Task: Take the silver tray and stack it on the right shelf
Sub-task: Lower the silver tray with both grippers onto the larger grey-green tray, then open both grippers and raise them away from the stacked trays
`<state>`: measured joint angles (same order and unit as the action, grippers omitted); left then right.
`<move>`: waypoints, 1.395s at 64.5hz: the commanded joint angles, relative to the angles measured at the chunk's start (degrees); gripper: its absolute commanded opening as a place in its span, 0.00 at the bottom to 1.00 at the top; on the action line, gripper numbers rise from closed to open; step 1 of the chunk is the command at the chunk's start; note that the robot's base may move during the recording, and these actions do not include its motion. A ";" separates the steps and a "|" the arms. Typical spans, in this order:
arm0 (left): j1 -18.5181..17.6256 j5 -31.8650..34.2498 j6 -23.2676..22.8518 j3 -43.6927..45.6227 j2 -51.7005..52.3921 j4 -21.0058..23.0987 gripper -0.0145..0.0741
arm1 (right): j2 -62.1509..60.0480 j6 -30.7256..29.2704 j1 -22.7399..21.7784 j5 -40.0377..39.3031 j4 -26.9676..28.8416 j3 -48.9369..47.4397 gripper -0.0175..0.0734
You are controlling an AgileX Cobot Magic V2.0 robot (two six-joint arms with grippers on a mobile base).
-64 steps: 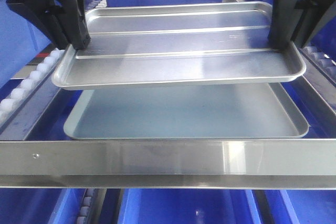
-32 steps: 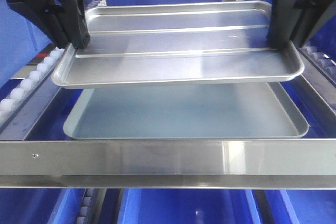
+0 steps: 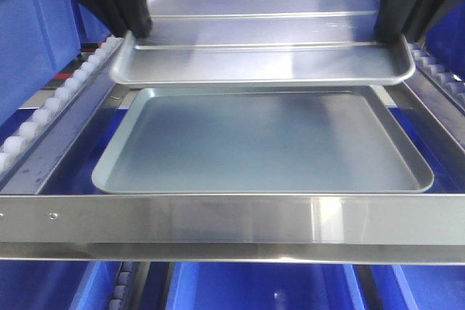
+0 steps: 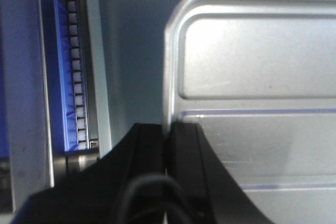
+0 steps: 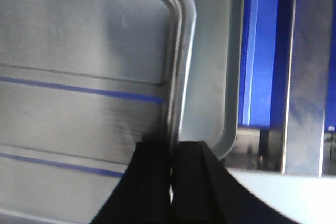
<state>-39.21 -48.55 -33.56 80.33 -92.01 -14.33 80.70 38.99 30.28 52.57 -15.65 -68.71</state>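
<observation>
silver tray (image 3: 261, 56): held in the air over the far half of the right shelf (image 3: 65, 143), long side toward the front camera and close to level. its near rim hangs above the far edge of the larger matte grey tray (image 3: 261, 143), which lies flat inside the rack. a strip of shadow shows between the two, so i judge them apart, not touching. both raised ridges on the silver tray's bottom are visible.

left gripper (image 3: 134, 25): closed on the left short rim. the left wrist view shows one finger outside the rim and one inside, with metal pinched between them.

right gripper (image 3: 392, 30): same hold on the right short rim. the right wrist view shows the rim running straight into the slot between the two black fingers.

shelf surround: white rollers (image 3: 43, 110) line the left rail. the wide front bar (image 3: 232, 226) crosses the foreground with a screw near its left end. blue bins (image 3: 247, 288) sit below.

step in hand (judgement): carry and placement. the grab is done and the tray is over the rack but not yet set down.

next move calls for: both arms travelling together so the tray does not twist in the pinch. the tray needs centring over the grey tray, inside its rim and clear of the side rails. it then needs a level descent until it nests, and only then should the fingers part. an uneven descent would catch one corner first.
</observation>
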 commanded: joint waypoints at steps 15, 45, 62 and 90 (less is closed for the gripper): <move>4.86 5.83 0.63 4.82 -7.48 -2.18 0.06 | 9.27 -6.47 -5.74 -5.28 -2.28 -9.08 0.25; 6.27 8.99 5.43 5.85 -16.85 -2.59 0.06 | 20.19 -6.58 -6.32 -7.53 -2.46 -9.55 0.26; 6.27 8.62 6.67 7.30 -17.00 -0.31 0.40 | 20.19 -6.58 -6.32 -7.63 -2.46 -9.74 0.48; 6.00 -0.51 6.88 12.39 -15.14 0.17 0.69 | 15.17 -6.58 -6.32 -5.03 -2.18 -9.74 0.73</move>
<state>-33.20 -47.55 -26.80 90.12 -112.11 -13.61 101.83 32.93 24.23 47.66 -16.23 -76.61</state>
